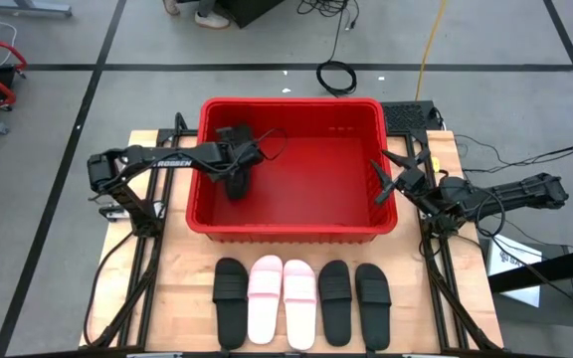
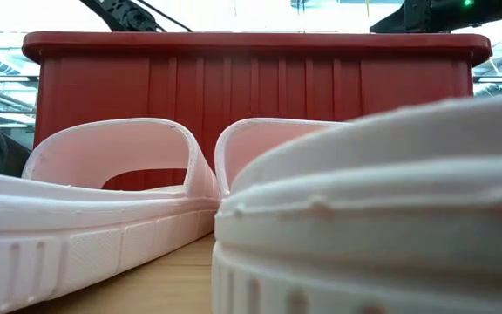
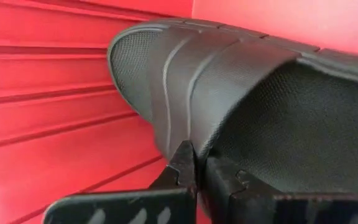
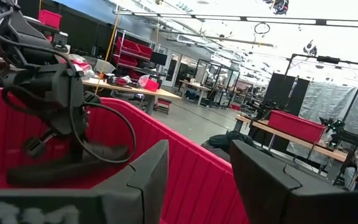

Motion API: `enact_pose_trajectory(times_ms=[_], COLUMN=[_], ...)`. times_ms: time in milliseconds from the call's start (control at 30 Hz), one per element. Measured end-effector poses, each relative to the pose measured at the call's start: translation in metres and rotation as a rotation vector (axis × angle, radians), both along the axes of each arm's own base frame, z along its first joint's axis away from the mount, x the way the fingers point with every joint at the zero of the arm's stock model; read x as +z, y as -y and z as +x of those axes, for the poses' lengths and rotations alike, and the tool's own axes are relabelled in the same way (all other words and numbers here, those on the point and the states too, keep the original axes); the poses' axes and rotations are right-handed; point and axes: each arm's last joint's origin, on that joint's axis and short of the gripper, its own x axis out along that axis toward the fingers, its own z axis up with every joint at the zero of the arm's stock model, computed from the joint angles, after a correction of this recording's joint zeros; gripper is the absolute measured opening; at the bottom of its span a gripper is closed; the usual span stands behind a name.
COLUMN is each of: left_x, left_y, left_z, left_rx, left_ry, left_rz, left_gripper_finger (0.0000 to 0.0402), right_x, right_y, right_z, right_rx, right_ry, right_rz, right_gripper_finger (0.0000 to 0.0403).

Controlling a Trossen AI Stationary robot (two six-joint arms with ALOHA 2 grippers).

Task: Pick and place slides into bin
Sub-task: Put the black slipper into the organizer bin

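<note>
The red bin [image 1: 286, 102] stands at the far middle of the table and fills the back of the low view [image 2: 251, 78]. My left gripper [image 1: 235, 171] is inside its left part, shut on a black slide [image 3: 229, 81], which also shows in the right wrist view [image 4: 61, 168]. My right gripper [image 1: 384, 184] is open and empty over the bin's right rim. Five slides lie flat on their soles in a row near the front edge: black [image 1: 231, 298], pink [image 1: 265, 298], pink [image 1: 299, 303], black [image 1: 333, 301], black [image 1: 373, 298]. My left gripper pinches the edge of the black slide's broad strap [image 3: 194, 140], one finger [image 3: 180, 167] on the strap's outer face and the other [image 3: 229, 183] under it, on the footbed side. The fingers come from above, pointing down into the bin. The slide hangs about level below them; whether it touches the bin floor I cannot tell.
The bin's ribbed left wall [image 3: 42, 93] is close beside the held slide. The two pink slides [image 2: 111, 201] lie right before the low camera. Bare wood shows left and right of the row of slides.
</note>
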Motion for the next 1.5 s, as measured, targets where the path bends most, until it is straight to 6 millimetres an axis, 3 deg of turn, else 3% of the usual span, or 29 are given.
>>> enact_pose_trajectory(times_ms=[833,1067,1500], left_x=[-0.011,-0.009,-0.010], left_y=[0.008,-0.001,-0.013], left_z=[-0.009,-0.010,-0.013], left_rx=[0.049,0.064,0.040], left_ry=[-0.012,-0.011,0.019], left_rz=[-0.081,-0.029,-0.101], left_gripper_finger=[0.0001,0.0001,0.0010], right_x=[0.000,-0.001,-0.001], right_y=[0.000,0.000,0.000], right_z=[0.000,0.000,0.000], right_rx=[0.001,0.001,0.001], right_ry=[-0.002,-0.006,-0.011], right_rz=[-0.001,-0.001,-0.002], right_gripper_finger=[0.0164,0.0164,0.0164])
